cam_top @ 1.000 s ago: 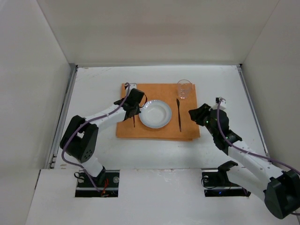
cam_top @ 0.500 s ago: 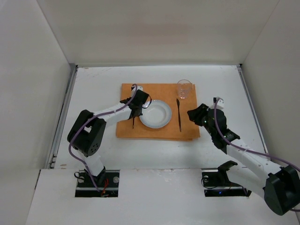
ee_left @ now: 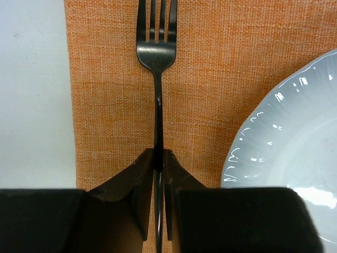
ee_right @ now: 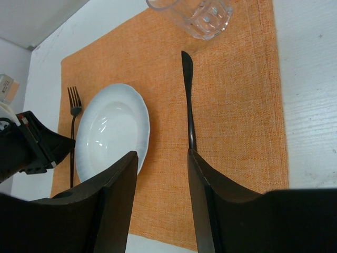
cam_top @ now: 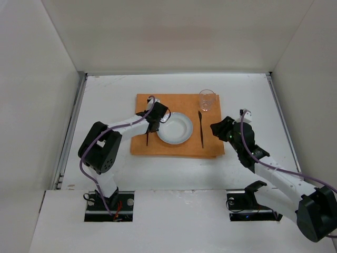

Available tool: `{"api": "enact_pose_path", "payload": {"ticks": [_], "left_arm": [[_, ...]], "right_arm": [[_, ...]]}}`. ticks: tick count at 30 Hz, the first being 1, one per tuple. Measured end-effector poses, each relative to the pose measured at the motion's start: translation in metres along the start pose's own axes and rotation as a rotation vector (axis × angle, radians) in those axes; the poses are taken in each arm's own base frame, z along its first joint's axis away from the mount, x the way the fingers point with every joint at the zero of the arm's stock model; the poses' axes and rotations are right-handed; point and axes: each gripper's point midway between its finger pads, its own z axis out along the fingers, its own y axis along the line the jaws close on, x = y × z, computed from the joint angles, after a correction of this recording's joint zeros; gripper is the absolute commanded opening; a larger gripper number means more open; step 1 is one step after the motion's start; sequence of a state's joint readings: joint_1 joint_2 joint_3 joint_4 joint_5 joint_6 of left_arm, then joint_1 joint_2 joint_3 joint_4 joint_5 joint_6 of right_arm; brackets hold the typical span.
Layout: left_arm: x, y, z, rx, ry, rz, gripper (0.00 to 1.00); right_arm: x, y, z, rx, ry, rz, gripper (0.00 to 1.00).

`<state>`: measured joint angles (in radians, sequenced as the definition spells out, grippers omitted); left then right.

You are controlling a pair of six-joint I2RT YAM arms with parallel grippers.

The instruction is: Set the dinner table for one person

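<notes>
Left hand (ee_left: 159, 158) sank slightly beside the plate (cam_top: 175, 128); right hand (ee_right: 162, 154) barely moved. Counter (cam_top: 105, 100) lay beneath both hands, placemat on it. Plate sat just right of the left hand, which was clenched on the fork (ee_left: 157, 58) handle, tines ahead. Right hand was released, empty, knife (ee_right: 187, 100) ahead of its gap.

Coarse woven orange cloth placemat (ee_left: 210, 79); fork (ee_left: 157, 52) and knife (ee_right: 187, 95) of dark, shiny metal; glossy white plate (ee_left: 295, 158), fluted rim; clear faceted glass (ee_right: 195, 16); matt white desk (ee_left: 31, 95).
</notes>
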<state>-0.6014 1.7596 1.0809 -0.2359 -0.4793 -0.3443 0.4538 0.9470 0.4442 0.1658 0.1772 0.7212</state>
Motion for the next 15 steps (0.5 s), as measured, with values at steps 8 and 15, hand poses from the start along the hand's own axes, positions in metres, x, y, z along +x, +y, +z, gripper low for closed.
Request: {"api": "enact_pose_path", "payload": {"ticks": [8,15], "left_arm": [[0.004,-0.002,0.003,-0.007,0.009,0.016,0.25],[-0.006,-0.001,-0.008,0.0,-0.028,-0.006,0.33]], "right_arm": [[-0.002,0.001,-0.001,-0.003,-0.006,0.001,0.49],[-0.002,0.001,-0.001,-0.002,-0.008,0.002,0.5]]}}
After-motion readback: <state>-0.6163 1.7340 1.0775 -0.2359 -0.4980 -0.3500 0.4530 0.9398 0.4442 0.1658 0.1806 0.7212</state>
